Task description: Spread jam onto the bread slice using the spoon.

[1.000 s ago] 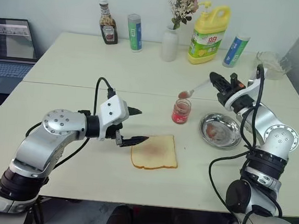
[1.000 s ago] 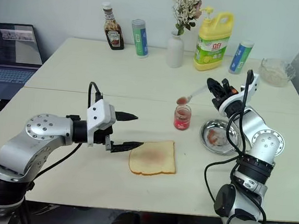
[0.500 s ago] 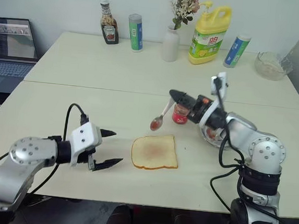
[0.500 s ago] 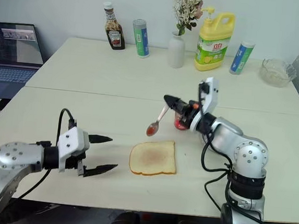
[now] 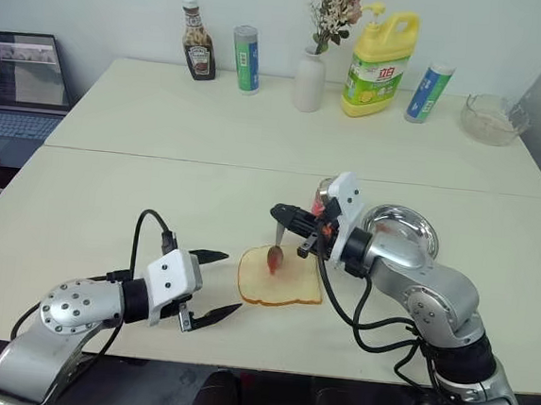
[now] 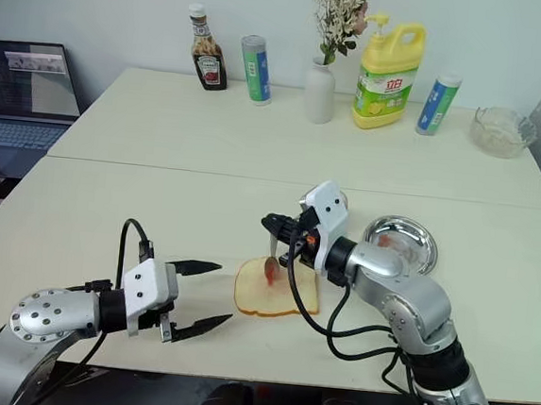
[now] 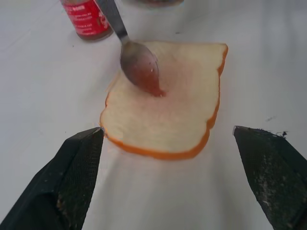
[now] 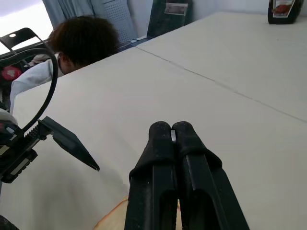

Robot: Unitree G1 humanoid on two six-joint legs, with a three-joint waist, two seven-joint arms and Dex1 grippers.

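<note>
spoon (image 7: 139, 67) bowl carries red jam, tip touching bread slice (image 5: 281, 277) centre | bread flat on near surface (image 5: 157, 202) | jam jar (image 7: 86, 19) just beyond, partly filled | right claw (image 5: 284, 215) clamped on spoon handle | left claw (image 5: 214, 286) spread wide, left of bread, holding nothing
</note>
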